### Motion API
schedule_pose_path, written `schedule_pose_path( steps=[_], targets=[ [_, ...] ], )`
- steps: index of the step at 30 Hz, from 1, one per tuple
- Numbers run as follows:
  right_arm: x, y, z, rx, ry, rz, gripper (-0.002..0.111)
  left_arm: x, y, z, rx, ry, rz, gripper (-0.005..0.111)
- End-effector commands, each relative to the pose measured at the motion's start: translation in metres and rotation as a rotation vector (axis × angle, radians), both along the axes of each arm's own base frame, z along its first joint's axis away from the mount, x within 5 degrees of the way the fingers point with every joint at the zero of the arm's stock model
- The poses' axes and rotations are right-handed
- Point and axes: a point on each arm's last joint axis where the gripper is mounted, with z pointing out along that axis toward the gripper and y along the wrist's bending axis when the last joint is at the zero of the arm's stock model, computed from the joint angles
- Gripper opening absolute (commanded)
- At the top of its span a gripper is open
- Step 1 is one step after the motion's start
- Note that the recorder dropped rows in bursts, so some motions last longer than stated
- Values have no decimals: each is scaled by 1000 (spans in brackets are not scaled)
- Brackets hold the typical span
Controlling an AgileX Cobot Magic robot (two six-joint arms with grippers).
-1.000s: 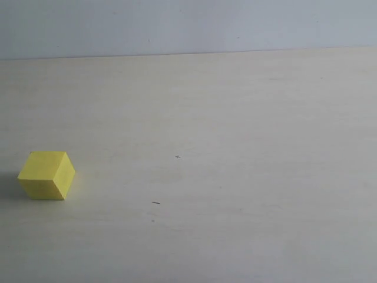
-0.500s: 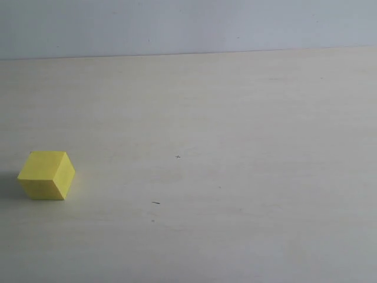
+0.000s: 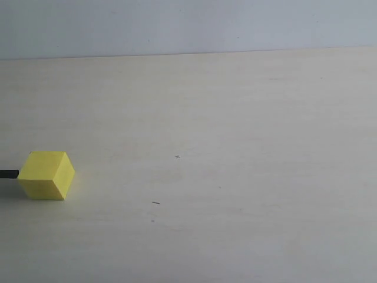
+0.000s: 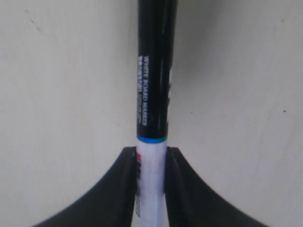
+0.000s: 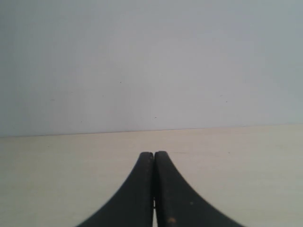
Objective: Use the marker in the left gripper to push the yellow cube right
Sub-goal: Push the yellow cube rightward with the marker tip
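The yellow cube rests on the pale table at the far left of the exterior view. A short black piece of the marker pokes in from the left edge and reaches the cube's left side. My left gripper is shut on the marker, clamping its white barrel while the black half with white lettering sticks out ahead; the cube does not show in that view. My right gripper is shut with nothing in it, hovering over bare table, and is outside the exterior view.
The table is a plain light wood surface with a few tiny dark specks. A pale grey wall rises behind its far edge.
The marker's black tip has come into the exterior view from the left edge, up against the cube. The cube has not shifted.
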Motion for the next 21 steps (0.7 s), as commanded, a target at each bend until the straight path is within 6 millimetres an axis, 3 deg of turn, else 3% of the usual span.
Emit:
schedule_pose_path(
  steps=[1,5,8,9,16,21],
  targets=[
    [0,0,0,-1,-11,-2,0,1,-6,1,-2,-9,4,0],
    [0,0,0,-1,-11,-2,0,6,-34,3,-30,-24,-46,0],
    [0,0,0,-1,-11,-2,0,9,-73,9,-79,-26,-121,0],
    [0,0,0,-1,-11,-2,0,9,-78,10,-79,-23,-136,0],
    [0,0,0,-1,-11,-2,0,7,-47,10,-5,29,-29,0],
    [0,0,0,-1,-11,-2,0,9,-62,10,-22,-3,-75,0]
  ],
)
